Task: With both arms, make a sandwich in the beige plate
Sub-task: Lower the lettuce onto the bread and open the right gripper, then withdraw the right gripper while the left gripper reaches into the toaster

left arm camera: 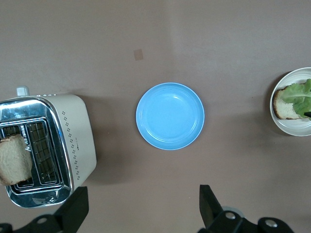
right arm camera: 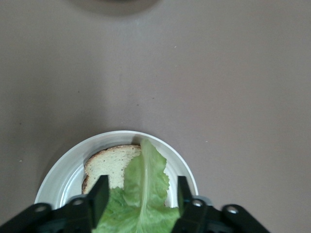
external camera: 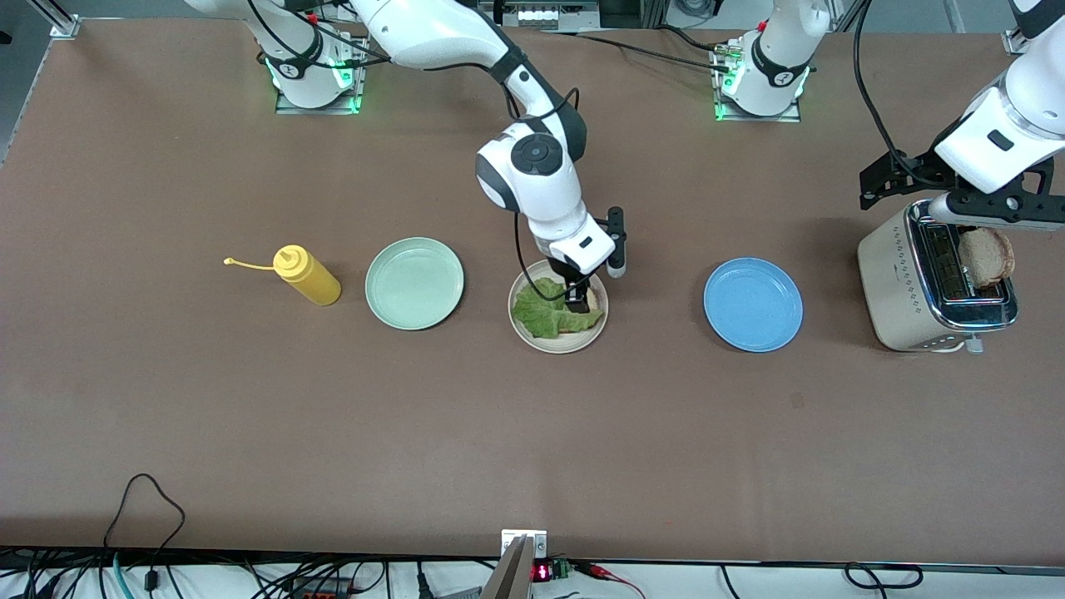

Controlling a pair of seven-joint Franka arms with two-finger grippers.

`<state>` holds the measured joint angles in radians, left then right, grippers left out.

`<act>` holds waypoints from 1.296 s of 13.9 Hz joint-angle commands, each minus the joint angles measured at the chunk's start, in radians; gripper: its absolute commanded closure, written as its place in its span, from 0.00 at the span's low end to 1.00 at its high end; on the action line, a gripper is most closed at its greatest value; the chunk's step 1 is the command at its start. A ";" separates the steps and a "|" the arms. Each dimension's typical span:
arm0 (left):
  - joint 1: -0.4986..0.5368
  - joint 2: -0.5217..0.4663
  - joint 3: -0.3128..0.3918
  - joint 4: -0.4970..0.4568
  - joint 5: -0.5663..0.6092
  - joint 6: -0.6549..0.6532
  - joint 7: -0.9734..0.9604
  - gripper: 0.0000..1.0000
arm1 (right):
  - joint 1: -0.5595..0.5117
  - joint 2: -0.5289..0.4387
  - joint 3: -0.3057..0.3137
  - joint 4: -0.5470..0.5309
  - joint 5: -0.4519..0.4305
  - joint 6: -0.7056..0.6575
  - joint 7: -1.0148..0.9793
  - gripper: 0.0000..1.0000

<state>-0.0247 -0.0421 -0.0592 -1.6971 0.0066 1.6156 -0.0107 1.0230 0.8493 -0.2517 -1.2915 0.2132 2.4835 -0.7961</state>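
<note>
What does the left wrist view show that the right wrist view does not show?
Only the left wrist view shows the blue plate, the toaster with a bread slice in its slot, and the open left gripper.

Only the right wrist view shows the right gripper, its fingers apart on either side of the lettuce.

Both show the beige plate, the bread on it and the lettuce leaf on top.

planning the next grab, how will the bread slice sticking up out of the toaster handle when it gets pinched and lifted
The bread slice looks thin and toasted, so probably light and fairly stiff, yet it may crumble under a hard pinch. It stands in the toaster slot, leaning, so it should slide out upward. The open left claw looks wide enough for it.
</note>
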 commanded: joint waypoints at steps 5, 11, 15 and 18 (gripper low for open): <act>0.000 0.016 0.005 0.028 -0.011 -0.020 0.023 0.00 | -0.148 -0.228 -0.070 -0.011 0.139 -0.300 0.041 0.00; 0.055 0.076 0.012 0.030 0.004 -0.014 0.025 0.00 | -0.248 -0.358 -0.194 -0.009 0.144 -0.541 0.334 0.00; 0.179 0.146 0.012 0.040 0.054 -0.008 0.029 0.00 | -0.251 -0.387 -0.325 -0.009 0.146 -0.672 0.455 0.00; 0.267 0.188 0.013 0.071 0.104 -0.003 0.202 0.00 | -0.251 -0.404 -0.388 -0.009 0.144 -0.719 0.625 0.00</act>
<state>0.1852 0.1061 -0.0400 -1.6816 0.0830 1.6249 0.0723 0.7594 0.4691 -0.6072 -1.2839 0.3447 1.7973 -0.2679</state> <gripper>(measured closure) 0.000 0.000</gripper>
